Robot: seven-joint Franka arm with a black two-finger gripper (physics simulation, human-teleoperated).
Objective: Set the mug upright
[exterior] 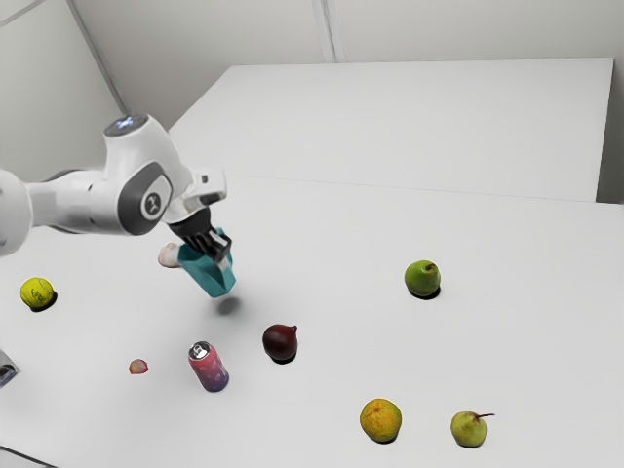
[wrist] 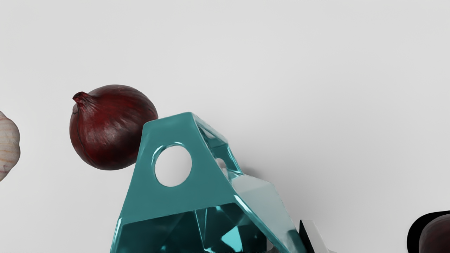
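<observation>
The teal faceted mug hangs tilted above the table, with its shadow on the tabletop below it. My gripper is shut on the mug's wall, one dark finger showing across its side. In the wrist view the mug shows its round handle hole and part of its dark interior. The gripper is at the mug's edge there, with one fingertip outside the wall; the other is mostly hidden.
A red onion lies beyond the mug's handle, with garlic past it. On the table are a dark red onion, a can, a yellow ball, a green apple, an orange fruit and a pear.
</observation>
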